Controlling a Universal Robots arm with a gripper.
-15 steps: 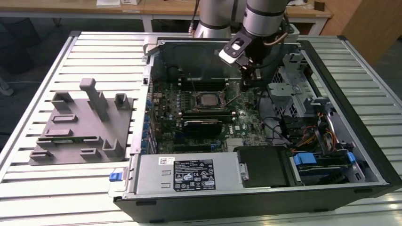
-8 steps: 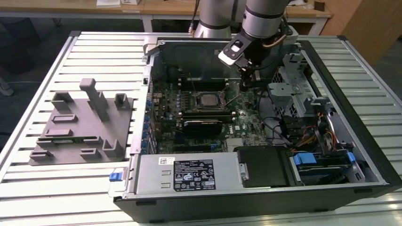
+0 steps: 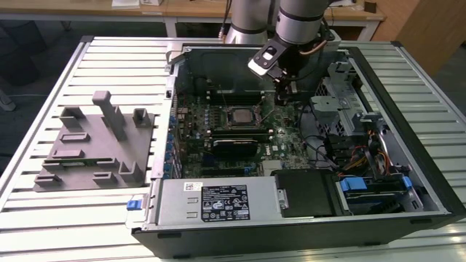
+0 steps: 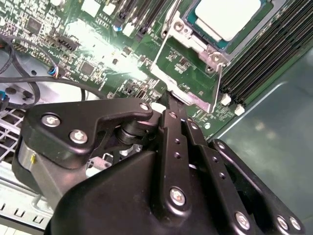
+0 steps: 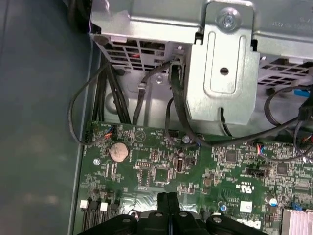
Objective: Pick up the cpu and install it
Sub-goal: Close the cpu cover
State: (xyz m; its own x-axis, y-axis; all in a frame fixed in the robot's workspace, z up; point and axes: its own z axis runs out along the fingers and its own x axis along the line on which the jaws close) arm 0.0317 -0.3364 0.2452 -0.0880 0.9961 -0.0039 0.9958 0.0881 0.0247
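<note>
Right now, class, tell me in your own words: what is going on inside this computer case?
A robot arm's gripper reaches into the open computer case. The cpu already sits in its socket on the motherboard. The gripper is shut, holds nothing, and points at the socket's metal frame.

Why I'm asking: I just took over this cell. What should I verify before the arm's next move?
1. cpu seated in its socket: it lies flat inside it in the second wrist view. ok.
2. gripper free of load: jaws shut together, nothing between them. ok.
3. metal frame closed over the cpu: it sits beside the chip, not over it. not ok.
4. Gripper contact with the metal frame: its tip ends right at the frame's edge. cannot tell.
5. black cables clear of the gripper: they run by the drive cage, apart from the gripper. ok.
</note>
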